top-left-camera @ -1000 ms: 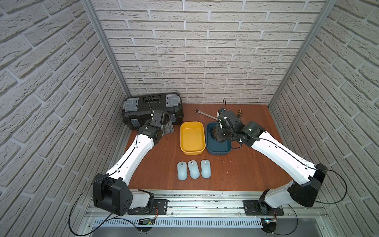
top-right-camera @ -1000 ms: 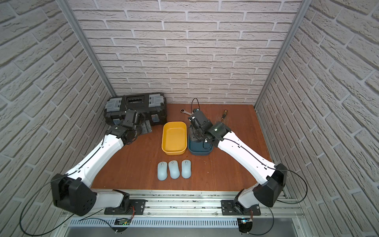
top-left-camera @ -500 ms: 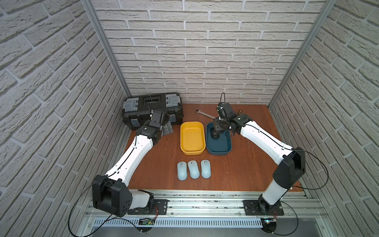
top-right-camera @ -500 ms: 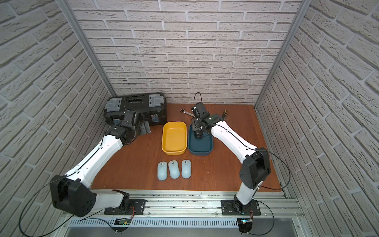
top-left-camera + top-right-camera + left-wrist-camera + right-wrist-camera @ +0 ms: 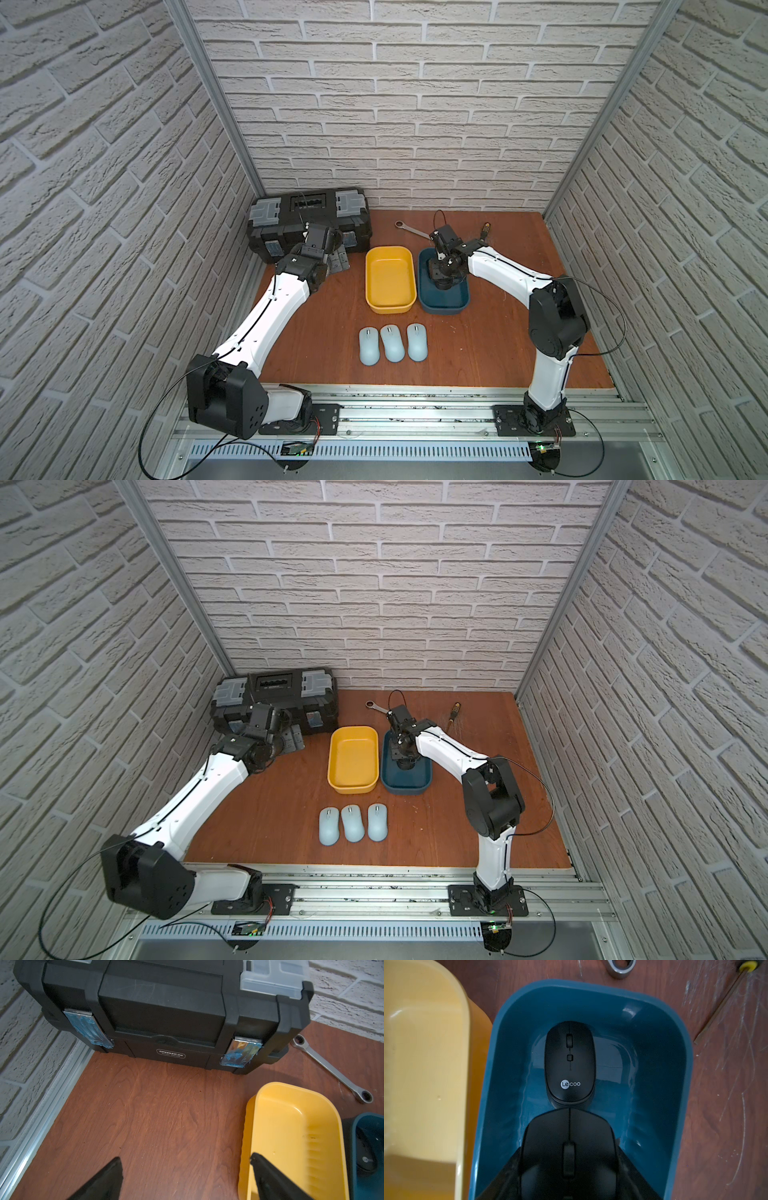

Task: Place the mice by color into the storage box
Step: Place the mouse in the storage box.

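My right gripper (image 5: 569, 1159) is shut on a black mouse (image 5: 569, 1142) and holds it low inside the dark blue storage box (image 5: 444, 300), just in front of a second black mouse (image 5: 570, 1061) that lies on the box floor. Whether the held mouse touches the floor I cannot tell. The yellow storage box (image 5: 390, 278) beside it holds nothing. Three pale blue mice (image 5: 369, 345) (image 5: 392, 343) (image 5: 417, 341) lie side by side on the table nearer the front. My left gripper (image 5: 185, 1158) is open over bare table between the toolbox and the yellow box, holding nothing.
A black toolbox (image 5: 309, 220) stands shut at the back left. A wrench (image 5: 411, 228) and a screwdriver (image 5: 484, 230) lie behind the dark blue box. Brick walls close three sides, and a metal rail (image 5: 415, 409) runs along the front.
The right arm has folded, its elbow swinging down and towards the back, while its gripper kept the black mouse over the dark blue box and sank into it. The left arm has not moved.
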